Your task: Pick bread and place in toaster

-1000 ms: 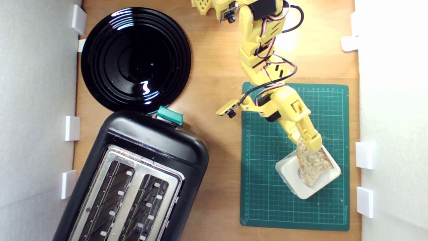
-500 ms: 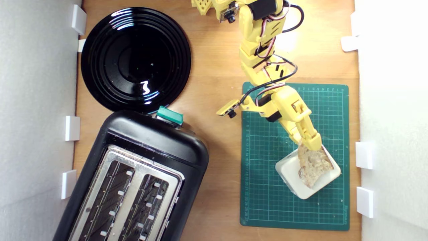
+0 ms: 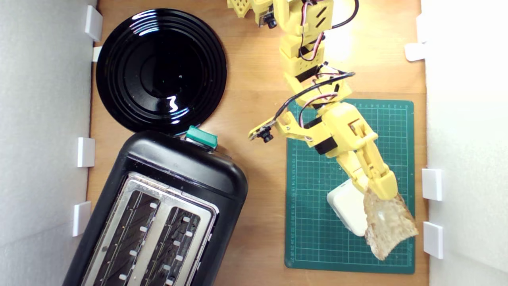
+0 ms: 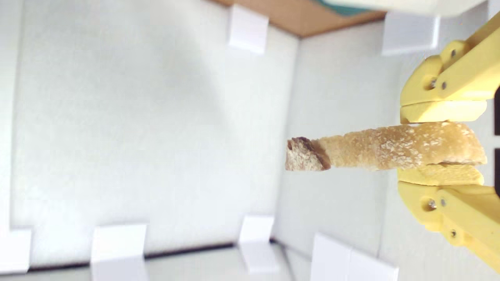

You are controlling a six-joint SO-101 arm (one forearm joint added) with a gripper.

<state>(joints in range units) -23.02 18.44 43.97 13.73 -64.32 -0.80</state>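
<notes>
The bread (image 3: 387,224) is a pale porous slice with a brown crust, held up in the air over the right part of the green mat. My yellow gripper (image 3: 377,190) is shut on its upper end. In the wrist view the bread (image 4: 384,147) shows edge-on, clamped between the two yellow fingers (image 4: 443,111). The toaster (image 3: 158,214), black with a shiny metal top, two long slots and a teal lever (image 3: 201,137), stands at the lower left of the exterior view, well apart from the gripper.
A glossy black round plate (image 3: 160,71) lies at the upper left. A green cutting mat (image 3: 313,222) carries a cream-white rounded block (image 3: 346,208), now partly under the bread. White foam walls (image 3: 43,119) with small white brackets (image 3: 432,183) line both sides.
The gripper has lifted the bread off the white block and swung it toward the lower right of the exterior view; the arm has risen and looks larger.
</notes>
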